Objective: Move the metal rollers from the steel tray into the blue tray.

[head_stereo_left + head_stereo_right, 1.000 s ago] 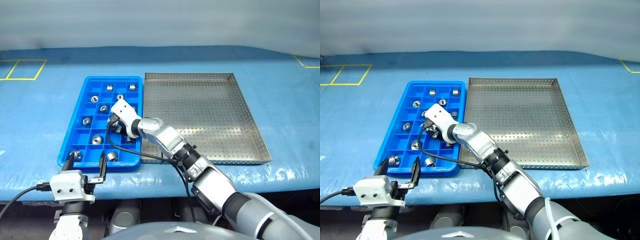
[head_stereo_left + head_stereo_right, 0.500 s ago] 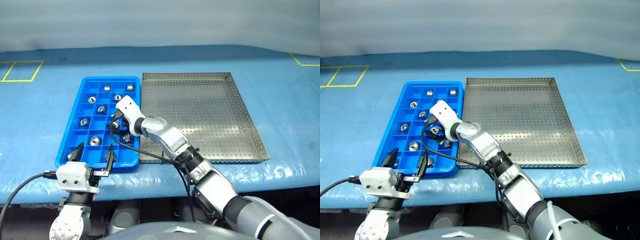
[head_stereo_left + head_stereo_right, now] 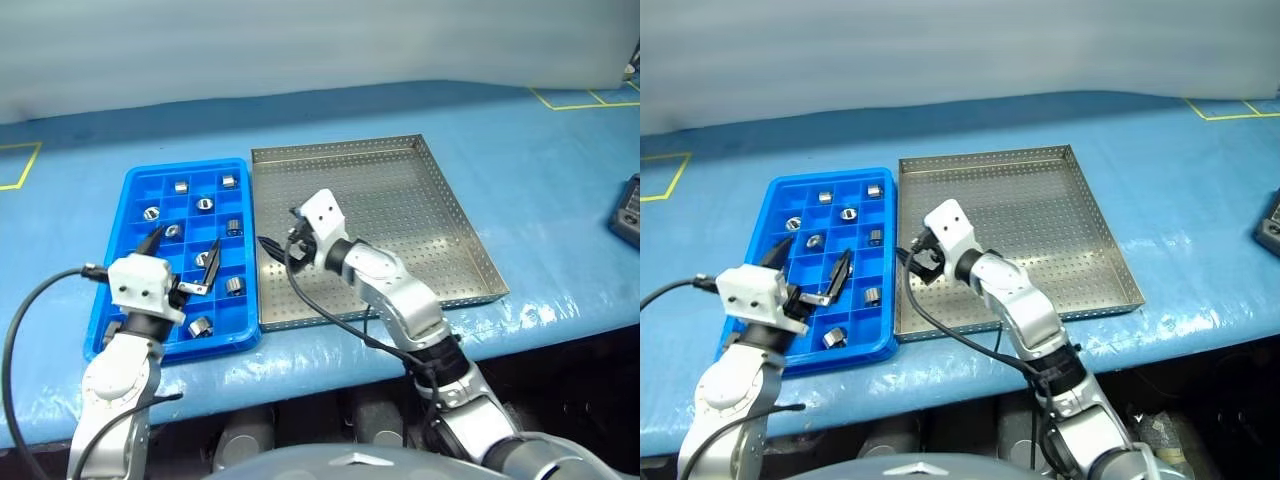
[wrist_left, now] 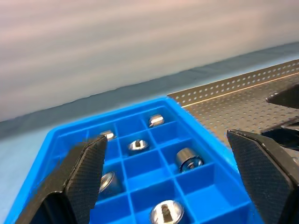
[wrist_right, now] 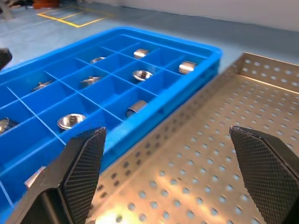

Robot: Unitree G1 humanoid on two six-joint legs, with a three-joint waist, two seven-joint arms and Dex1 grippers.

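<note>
1. The right gripper [image 3: 923, 258] hangs over the near-left part of the steel tray [image 3: 440, 215], just past the rim it shares with the blue tray [image 3: 130, 195]. Its fingers stand wide apart with nothing between them.

2. The left gripper [image 3: 183, 262] hovers above the near half of the blue tray, fingers [image 4: 81, 175] spread and empty.

3. The rollers [image 3: 231, 286] lie in the blue tray's compartments, below and ahead of the left gripper and off to the left of the right one. I count about ten, mostly one to a cell, some upright and some on their sides.

4. The perforated floor around and beyond the right gripper looks bare; the right wrist view shows only holes and glare ahead of its fingers [image 5: 81, 170]. By my reading the steel tray holds no rollers, so the transfer looks finished or nearly so.

5. To do this step well, scan the steel tray first, especially under the right arm and along the near rim, where a roller could hide.

6. If one turns up, come straight down with the fingers either side of it, since a sideways nudge would likely send it rolling.

7. If none remains, lift both grippers clear without brushing the blue tray's walls, so the sorted rollers stay put.
</note>
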